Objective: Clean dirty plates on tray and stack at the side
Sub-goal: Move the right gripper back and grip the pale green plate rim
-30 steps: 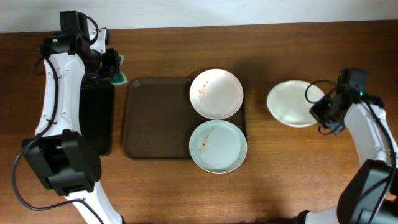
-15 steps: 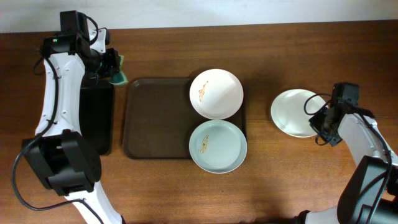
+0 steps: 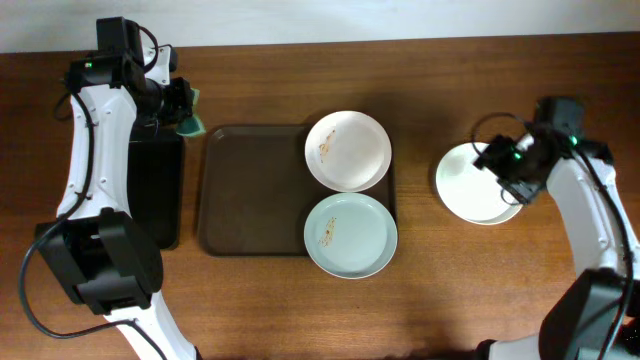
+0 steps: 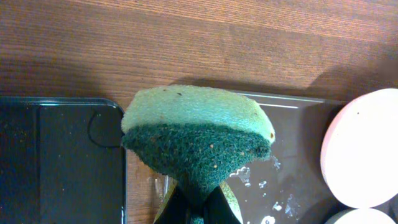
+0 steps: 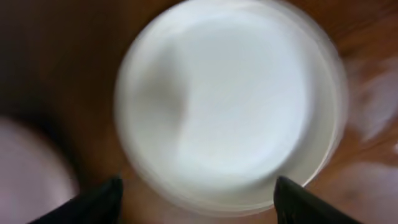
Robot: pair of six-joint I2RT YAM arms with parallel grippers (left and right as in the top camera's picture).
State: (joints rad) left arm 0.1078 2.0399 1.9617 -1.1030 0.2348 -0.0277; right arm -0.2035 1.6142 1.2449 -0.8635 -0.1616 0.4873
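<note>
Right tool [image 3: 508, 168] newly up off the side plate [image 3: 462, 190], fingers spread; left tool [image 4: 198, 205] tight on green sponge [image 4: 199, 124]

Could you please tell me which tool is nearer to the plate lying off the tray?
Right. The right tool hovers over that plate; the left tool holds a sponge by the tray's left edge.
</note>
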